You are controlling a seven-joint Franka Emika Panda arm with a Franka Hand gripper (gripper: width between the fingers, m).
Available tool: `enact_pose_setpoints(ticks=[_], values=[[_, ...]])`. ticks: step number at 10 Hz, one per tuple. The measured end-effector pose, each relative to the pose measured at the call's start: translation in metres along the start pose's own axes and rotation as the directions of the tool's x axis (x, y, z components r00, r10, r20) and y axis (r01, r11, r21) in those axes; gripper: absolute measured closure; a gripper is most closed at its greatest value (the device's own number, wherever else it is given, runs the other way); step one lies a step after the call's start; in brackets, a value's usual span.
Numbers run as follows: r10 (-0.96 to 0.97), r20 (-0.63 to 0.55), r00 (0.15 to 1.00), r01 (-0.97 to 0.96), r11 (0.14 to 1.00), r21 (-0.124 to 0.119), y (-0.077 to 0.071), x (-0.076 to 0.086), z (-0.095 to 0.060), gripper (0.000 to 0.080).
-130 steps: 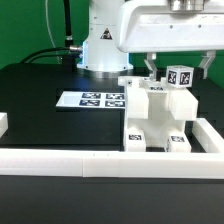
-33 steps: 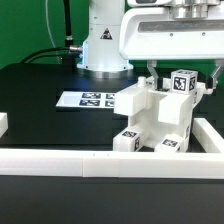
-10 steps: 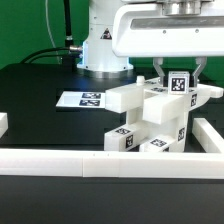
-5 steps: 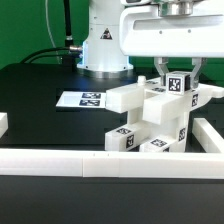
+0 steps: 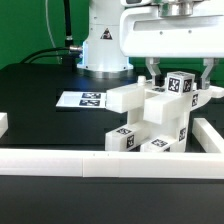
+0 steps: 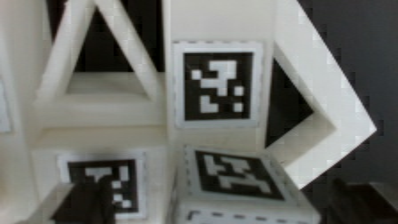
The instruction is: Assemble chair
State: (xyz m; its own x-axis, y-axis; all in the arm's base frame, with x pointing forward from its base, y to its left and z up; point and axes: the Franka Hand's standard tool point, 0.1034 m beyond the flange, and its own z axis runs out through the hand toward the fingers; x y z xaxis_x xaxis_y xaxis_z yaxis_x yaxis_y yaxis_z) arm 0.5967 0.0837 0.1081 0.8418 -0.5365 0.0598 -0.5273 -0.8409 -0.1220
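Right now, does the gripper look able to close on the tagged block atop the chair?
Probably yes: the gripper stands open over the chair, a finger on either side of the block, with nothing visible between them and it.

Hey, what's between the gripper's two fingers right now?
The chair's tagged top block, in the exterior view. The gripper is open, its fingers clear of the block on both sides.
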Motion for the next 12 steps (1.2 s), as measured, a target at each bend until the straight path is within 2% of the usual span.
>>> enact_pose_setpoints(ticks=[1, 2, 6, 8, 9, 10, 12], values=[[-0.096, 0.000, 0.995, 0.096, 0.995, 0.000, -0.0004, -0.0003, 0.0001, 0.0162], [-0.236, -0.001, 0.972, 0.236, 0.972, -0.005, -0.0012, -0.0011, 0.0002, 0.0162], [-0.634, 0.018, 0.773, 0.635, 0.772, -0.022, 0.0015, -0.0006, 0.0001, 0.0151], [-0.746, 0.030, 0.666, 0.746, 0.665, -0.041, 0.0023, 0.0000, -0.0004, 0.0151], [-0.817, 0.040, 0.576, 0.817, 0.573, -0.059, 0.0017, 0.0002, -0.0008, 0.0151], [-0.834, 0.043, 0.551, 0.834, 0.548, -0.064, 0.0014, 0.0001, -0.0010, 0.0151], [-0.833, 0.044, 0.552, 0.833, 0.549, -0.064, 0.0021, 0.0002, -0.0005, 0.0178]])
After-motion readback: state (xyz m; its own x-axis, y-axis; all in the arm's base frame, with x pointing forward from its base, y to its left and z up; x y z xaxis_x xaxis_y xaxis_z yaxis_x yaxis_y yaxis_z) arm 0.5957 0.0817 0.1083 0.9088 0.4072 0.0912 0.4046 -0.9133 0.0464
